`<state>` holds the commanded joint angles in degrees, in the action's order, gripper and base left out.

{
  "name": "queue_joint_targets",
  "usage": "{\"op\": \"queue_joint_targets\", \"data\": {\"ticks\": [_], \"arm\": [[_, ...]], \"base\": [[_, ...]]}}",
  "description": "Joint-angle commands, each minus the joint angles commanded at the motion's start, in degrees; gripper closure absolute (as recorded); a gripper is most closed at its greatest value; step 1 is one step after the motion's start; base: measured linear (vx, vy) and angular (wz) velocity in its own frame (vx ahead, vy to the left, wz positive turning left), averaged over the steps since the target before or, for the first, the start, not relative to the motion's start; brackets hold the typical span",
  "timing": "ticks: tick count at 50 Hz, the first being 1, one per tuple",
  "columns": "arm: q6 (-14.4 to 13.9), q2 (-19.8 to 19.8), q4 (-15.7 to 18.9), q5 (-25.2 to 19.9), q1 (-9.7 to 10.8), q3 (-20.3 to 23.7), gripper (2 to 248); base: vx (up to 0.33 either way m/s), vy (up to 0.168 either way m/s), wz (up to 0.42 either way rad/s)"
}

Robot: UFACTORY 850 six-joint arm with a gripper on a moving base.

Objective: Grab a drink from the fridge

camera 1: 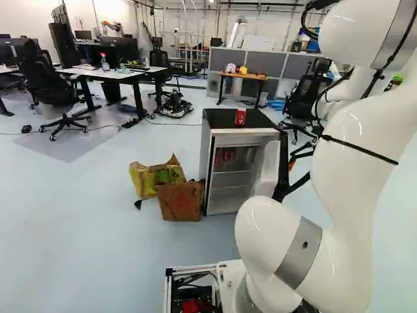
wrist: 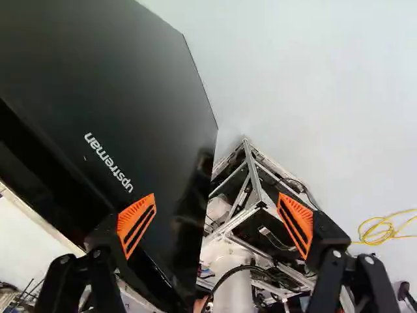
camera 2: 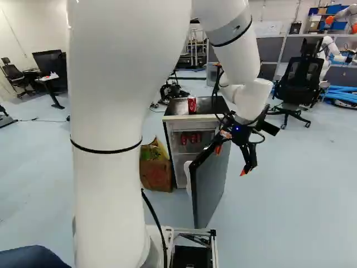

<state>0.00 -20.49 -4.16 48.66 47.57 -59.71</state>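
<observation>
your gripper (camera 2: 231, 161) has its fingers spread wide, holding nothing, near the open door (camera 2: 212, 181) of the fridge (camera 1: 251, 133), with one red can (camera 2: 192, 105) upright on top and more red cans (camera 2: 193, 138) inside, up high.

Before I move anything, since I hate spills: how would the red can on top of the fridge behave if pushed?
The red can stands upright and looks taller than wide, so a high push might tip it. Being round, it would probably roll once down.
</observation>
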Motion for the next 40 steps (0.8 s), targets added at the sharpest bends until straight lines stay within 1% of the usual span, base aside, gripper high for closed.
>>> {"op": "queue_joint_targets", "data": {"ticks": [23,40], "arm": [[0.00,3.05,3.64,-0.24,-4.31,4.43,3],[0.00,5.26,5.92,-2.78,-7.86,7.54,3]], "base": [[0.000,0.000,0.000],[0.000,0.000,0.000]]}}
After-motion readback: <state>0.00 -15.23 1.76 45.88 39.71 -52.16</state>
